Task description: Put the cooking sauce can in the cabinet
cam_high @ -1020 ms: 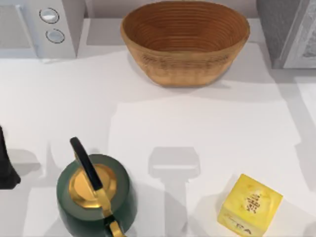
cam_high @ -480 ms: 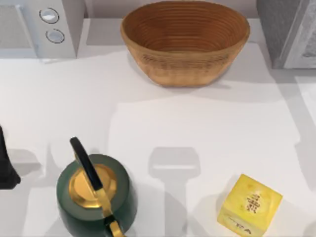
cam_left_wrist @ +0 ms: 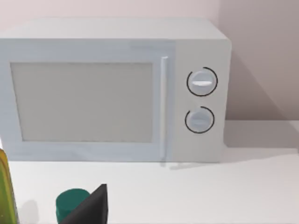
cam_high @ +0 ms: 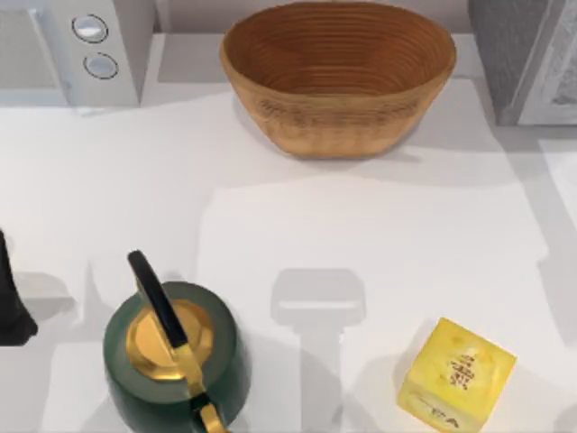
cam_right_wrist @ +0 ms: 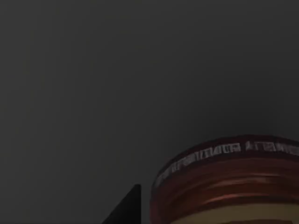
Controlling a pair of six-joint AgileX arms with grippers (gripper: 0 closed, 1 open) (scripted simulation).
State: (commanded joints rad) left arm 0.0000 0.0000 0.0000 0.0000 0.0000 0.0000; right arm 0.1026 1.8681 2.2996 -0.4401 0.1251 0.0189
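White table (cam_high: 297, 207) under a pale wall. Left arm (cam_high: 11, 298) is parked at the table's left edge, facing the microwave (cam_left_wrist: 112, 91) with 2 knobs; a green cap (cam_left_wrist: 72, 204) sits just beside its fingertip (cam_left_wrist: 93, 207). Can't tell how the left gripper's fingers stand. Right wrist view is dark; the sauce can (cam_right_wrist: 229, 182) sits right up against the right gripper's finger (cam_right_wrist: 126, 207), grip unclear. Cabinet (cam_high: 527, 59), basket (cam_high: 338, 77), kettle (cam_high: 171, 356) and yellow box (cam_high: 455, 374) are on the table.

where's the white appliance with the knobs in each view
top view: the white appliance stands at the far left corner of the table, left of the basket.
left wrist view: it faces the camera head-on, with its door panel beside the knobs.
right wrist view: dark.
shared landmark: its two round knobs, stacked one above the other.
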